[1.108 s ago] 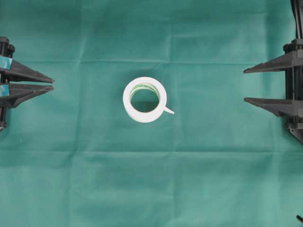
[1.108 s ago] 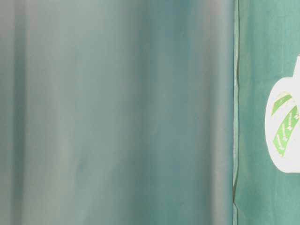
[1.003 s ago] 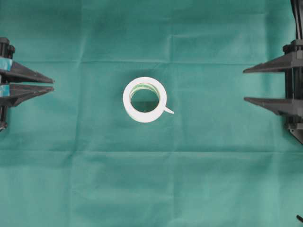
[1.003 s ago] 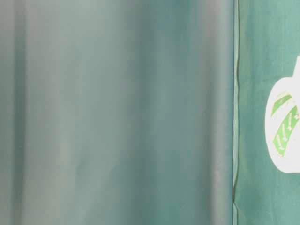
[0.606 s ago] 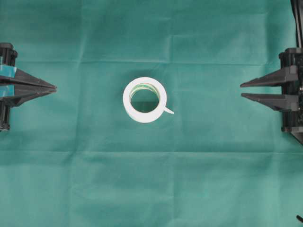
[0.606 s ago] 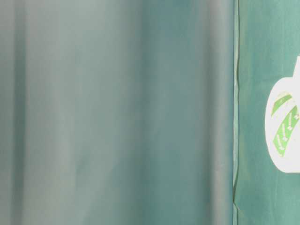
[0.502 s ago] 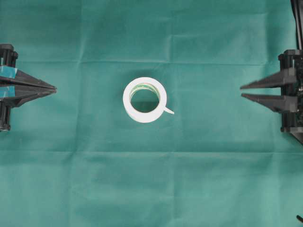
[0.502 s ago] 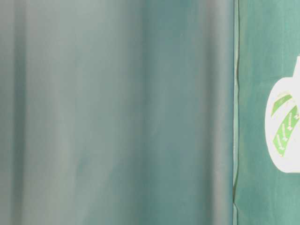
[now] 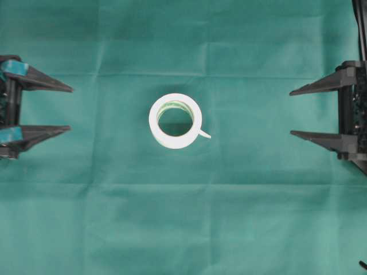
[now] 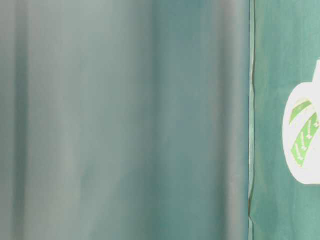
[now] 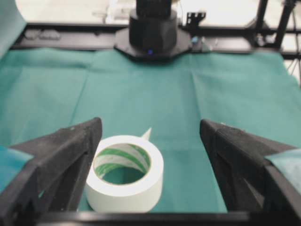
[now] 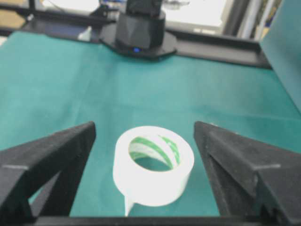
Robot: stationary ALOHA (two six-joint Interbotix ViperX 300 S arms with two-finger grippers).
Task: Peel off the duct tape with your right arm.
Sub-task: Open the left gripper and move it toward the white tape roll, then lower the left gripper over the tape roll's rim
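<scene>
At the centre of the overhead frame, the wide white duct tape roll lies flat on its side on the green cloth that covers the table, its round core facing up and green print showing on the inside wall. A short loose white strip end sticks out from the roll's lower right edge and rests on the cloth.

Against the left edge of that frame sits the left gripper, a black tool with teal patches near its base and two long pointed fingers aimed at the roll; the fingers stand wide apart and grasp nothing. Against the right edge sits the right gripper, all black, with its pointed fingers also spread wide and nothing between them. Both are well apart from the roll, with bare cloth on each side of it.

From the left wrist view, the roll lies low in the frame, near the left-hand finger, and the strip end points away behind it. From the right wrist view, the roll lies between the two fingers at lower centre, apart from both, with the strip end hanging toward the bottom edge.

The table-level view is mostly blurred green, with part of the roll cut by the right edge.
</scene>
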